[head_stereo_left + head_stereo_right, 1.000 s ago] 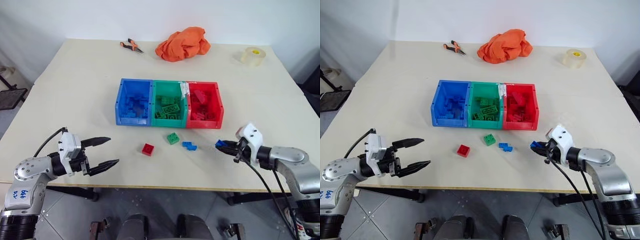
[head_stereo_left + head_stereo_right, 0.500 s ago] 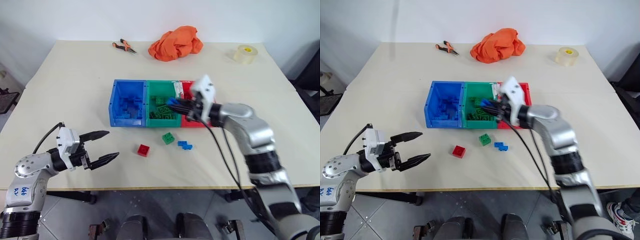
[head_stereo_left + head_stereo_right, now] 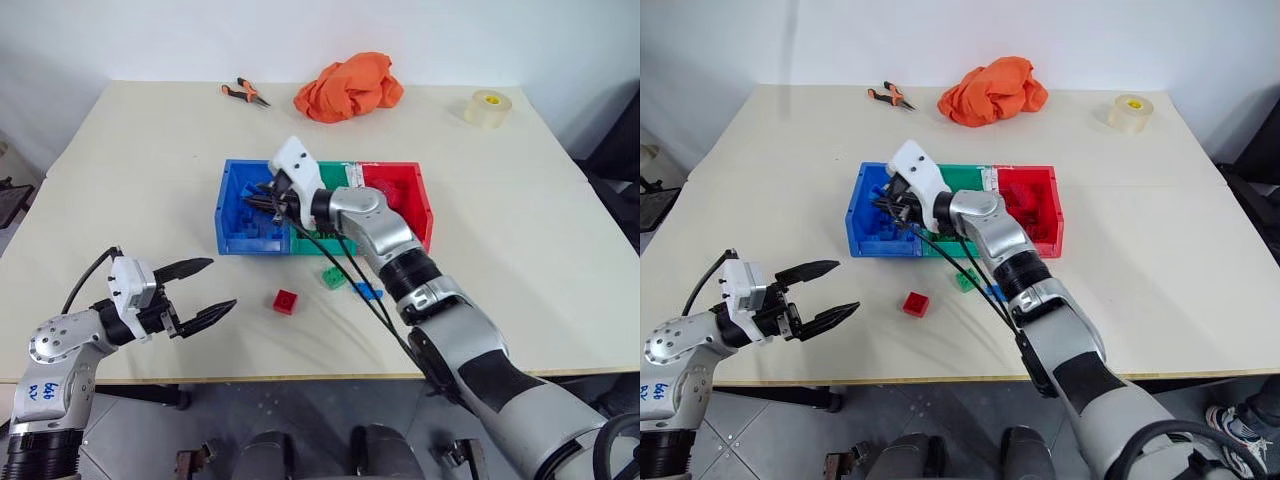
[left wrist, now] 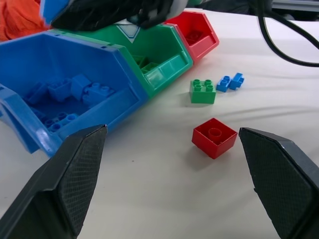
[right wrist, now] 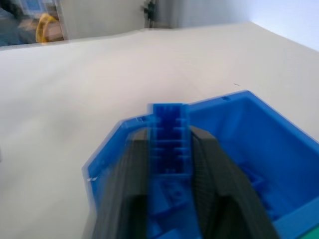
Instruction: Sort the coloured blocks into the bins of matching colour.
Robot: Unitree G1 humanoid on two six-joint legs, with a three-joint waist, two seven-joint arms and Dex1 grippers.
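Right gripper (image 5: pixel 169 164) over blue bin (image 3: pixel 236 212), fingers closed on blue block (image 5: pixel 169 134). Left gripper (image 3: pixel 200 292) wide open, holding nothing, low over near-left surface (image 3: pixel 130 180). Blue, green (image 3: pixel 330 178), red bin (image 3: pixel 415 195) in row mid-surface, blocks inside. Loose in front: red block (image 3: pixel 286 300), green block (image 3: pixel 334 277), blue block (image 3: pixel 366 291).

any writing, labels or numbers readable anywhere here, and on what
Blue handwriting on the left arm's silver shell: two short lines, too scrawled to read for sure.
White label on the bins' rim between green and red: too small to read.
Nothing else carries text.
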